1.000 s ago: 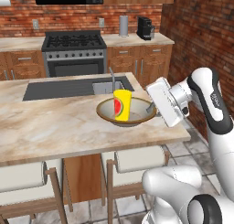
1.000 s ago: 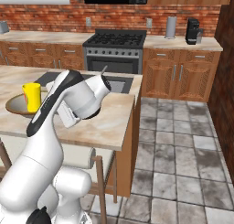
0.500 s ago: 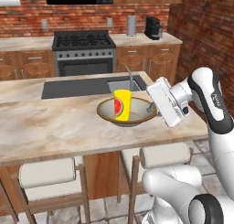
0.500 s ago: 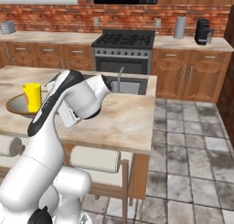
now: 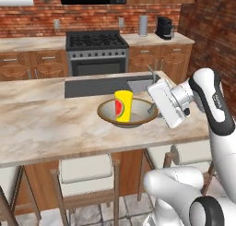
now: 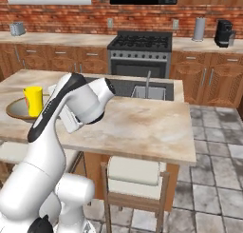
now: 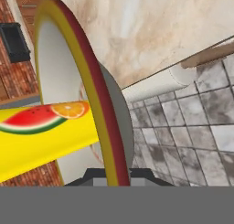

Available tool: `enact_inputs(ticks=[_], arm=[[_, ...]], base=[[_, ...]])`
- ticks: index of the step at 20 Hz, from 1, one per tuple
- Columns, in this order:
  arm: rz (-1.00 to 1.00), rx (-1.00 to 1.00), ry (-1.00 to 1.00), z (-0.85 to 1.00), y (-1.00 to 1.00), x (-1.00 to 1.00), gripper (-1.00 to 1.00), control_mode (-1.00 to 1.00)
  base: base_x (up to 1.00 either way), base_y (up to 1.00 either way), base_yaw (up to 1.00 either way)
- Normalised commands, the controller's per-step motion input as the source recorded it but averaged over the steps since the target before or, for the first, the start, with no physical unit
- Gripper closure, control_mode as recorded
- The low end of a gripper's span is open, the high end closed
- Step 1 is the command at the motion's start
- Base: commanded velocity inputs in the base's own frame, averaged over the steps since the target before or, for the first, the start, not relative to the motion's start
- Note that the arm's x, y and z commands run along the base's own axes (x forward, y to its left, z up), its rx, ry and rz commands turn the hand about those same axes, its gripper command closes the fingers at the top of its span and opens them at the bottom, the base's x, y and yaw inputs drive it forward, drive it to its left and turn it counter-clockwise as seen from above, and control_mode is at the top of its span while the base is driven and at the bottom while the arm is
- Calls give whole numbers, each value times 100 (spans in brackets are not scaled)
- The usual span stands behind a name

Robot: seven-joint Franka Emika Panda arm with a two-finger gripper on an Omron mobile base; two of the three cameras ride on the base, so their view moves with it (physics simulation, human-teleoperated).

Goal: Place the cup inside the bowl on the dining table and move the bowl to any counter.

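The gripper (image 5: 156, 110) is pinched shut on the near right rim of the bowl (image 5: 107, 113), its fingertips (image 7: 93, 175) straddling that rim, probably so the bowl can be carried off whole. The cup (image 5: 123, 106) stands upright inside the bowl, just beyond the gripper. The bowl sits over the dining table (image 5: 55, 128), toward its front edge; the counter (image 5: 156, 38) lies well behind.

Smooth matt yellow cup (image 5: 123, 106), off-white and grey bowl (image 5: 107, 111) with a gold-brown and maroon rim, polished marble-patterned dining table (image 5: 55, 128), wooden stools (image 5: 87, 186).
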Motion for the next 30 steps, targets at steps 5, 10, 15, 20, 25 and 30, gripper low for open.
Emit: enact_inputs(ticks=[5, 10, 15, 20, 25, 30], arm=[[0, 0, 0, 0, 0, 0, 100, 100], [0, 0, 0, 0, 0, 0, 100, 100], [0, 0, 0, 0, 0, 0, 100, 100], [0, 0, 0, 0, 0, 0, 100, 100], [0, 0, 0, 0, 0, 0, 100, 100], [0, 0, 0, 0, 0, 0, 100, 100]], base=[[-7, 53, 0], [-8, 54, 0], [-4, 65, 0], [-1, 73, 0], [-3, 79, 0], [-2, 82, 0]])
